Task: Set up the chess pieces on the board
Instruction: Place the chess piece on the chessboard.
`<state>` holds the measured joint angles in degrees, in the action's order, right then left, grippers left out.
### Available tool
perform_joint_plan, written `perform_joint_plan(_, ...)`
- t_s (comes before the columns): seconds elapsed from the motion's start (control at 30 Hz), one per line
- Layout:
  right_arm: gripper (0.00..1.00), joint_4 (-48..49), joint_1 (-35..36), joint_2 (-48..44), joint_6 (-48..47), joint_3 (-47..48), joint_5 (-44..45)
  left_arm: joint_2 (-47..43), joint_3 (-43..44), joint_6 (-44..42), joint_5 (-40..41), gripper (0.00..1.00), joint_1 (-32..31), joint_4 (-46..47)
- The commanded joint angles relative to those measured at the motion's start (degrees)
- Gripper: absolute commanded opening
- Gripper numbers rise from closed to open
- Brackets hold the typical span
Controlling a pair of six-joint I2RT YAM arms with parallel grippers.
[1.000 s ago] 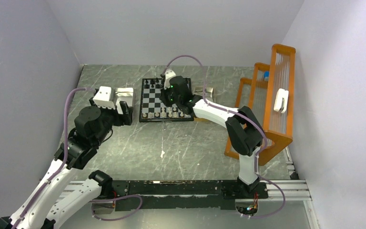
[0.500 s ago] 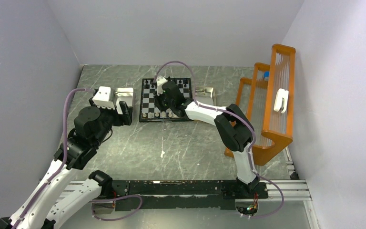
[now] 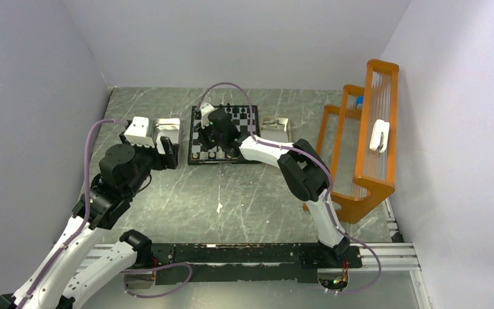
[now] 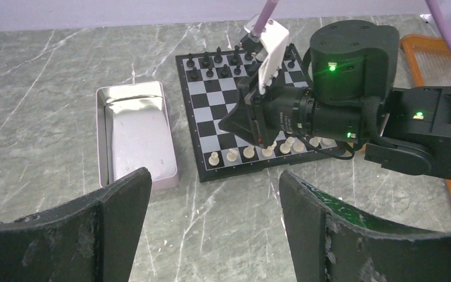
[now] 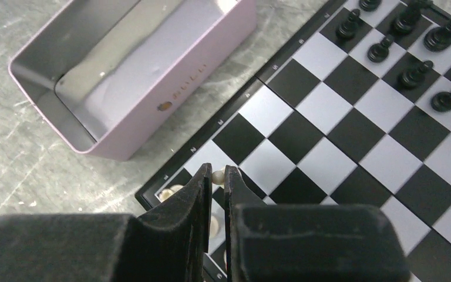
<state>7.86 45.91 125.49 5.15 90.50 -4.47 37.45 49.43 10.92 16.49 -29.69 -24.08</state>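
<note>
Marble (image 5: 17, 158) lay under the board (image 5: 323, 155); right gripper (image 5: 217, 171) pinched a cream pawn (image 5: 218, 175), best lowered straight onto the square beneath its tips; left gripper (image 4: 214, 179) gaped empty.

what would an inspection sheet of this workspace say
surface: grey marbled tabletop
job's things: small black-and-white checked chessboard; black chessmen on far rows, cream chessmen along near edge
clutter: open silvery metal tin left of board, second tin right of it, orange wire rack far right
grippers: left gripper open, empty, off the board; right gripper shut over board's near left corner, cream piece at its tips
cables: purple cable looped over each arm
surroundings: plain pale walls
</note>
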Motion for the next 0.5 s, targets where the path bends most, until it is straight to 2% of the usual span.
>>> perform_joint_plan(0.0,0.08,0.3,1.3,2.6,1.0,3.7,0.1,-1.1,0.1,-0.1,0.9,0.84,0.7,0.3)
perform_joint_plan(0.47,0.09,-1.9,2.1,7.1,1.8,7.9,1.2,-1.0,0.1,0.0,0.8,0.84,0.8,0.2)
